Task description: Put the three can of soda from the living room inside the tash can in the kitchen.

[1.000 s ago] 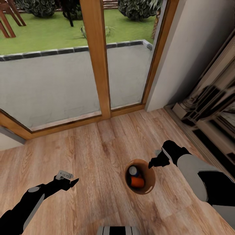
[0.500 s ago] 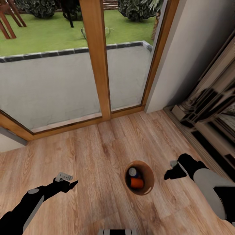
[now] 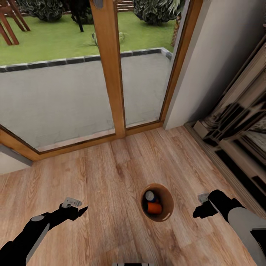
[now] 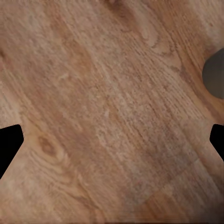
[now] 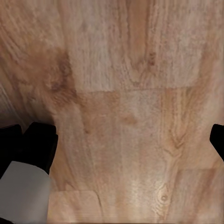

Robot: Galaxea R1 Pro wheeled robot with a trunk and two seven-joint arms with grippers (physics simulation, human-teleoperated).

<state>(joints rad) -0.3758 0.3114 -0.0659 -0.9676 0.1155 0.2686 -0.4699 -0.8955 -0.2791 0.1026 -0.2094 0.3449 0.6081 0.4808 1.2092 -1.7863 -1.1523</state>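
Head view shows your small round dark bin with its wood-brown inside [image 3: 167, 207] on the plank floor [image 3: 111, 177], an orange can [image 3: 154, 208] and a silver-topped can [image 3: 149, 195] inside. Swinging either arm low could tip it. Left gripper [image 3: 80, 212] and right gripper [image 3: 197, 213] hang spread and empty, flanking it.

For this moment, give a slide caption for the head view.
Soda cans lie inside the trash can on the wood floor, flanked by both grippers.
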